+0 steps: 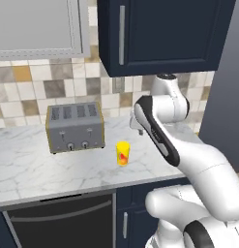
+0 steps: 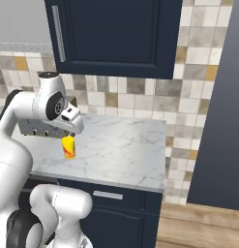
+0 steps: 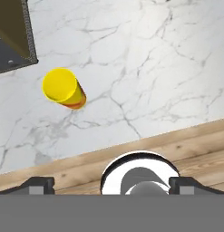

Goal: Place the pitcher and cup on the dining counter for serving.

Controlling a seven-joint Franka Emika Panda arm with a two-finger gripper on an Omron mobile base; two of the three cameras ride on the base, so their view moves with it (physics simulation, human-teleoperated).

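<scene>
The cup (image 1: 122,153), a small yellow tumbler with orange-red blotches, stands upright on the marble worktop (image 1: 29,169) near its front edge, right of a toaster. In the hand view I look down on the cup (image 3: 63,88) at upper left, with its open yellow mouth showing. My gripper (image 2: 67,132) hangs higher than the cup (image 2: 68,147) and off to its right, pointing down. It is open (image 3: 112,186), its fingertips (image 3: 38,185) wide apart with nothing between them. The pitcher and the dining counter are out of view.
A silver four-slot toaster (image 1: 75,127) sits against the tiled backsplash; its corner (image 3: 11,36) shows beside the cup. Navy wall cabinets (image 1: 159,34) hang overhead. A dishwasher front (image 1: 63,223) sits below the worktop. Wooden floor (image 2: 203,227) lies to the right.
</scene>
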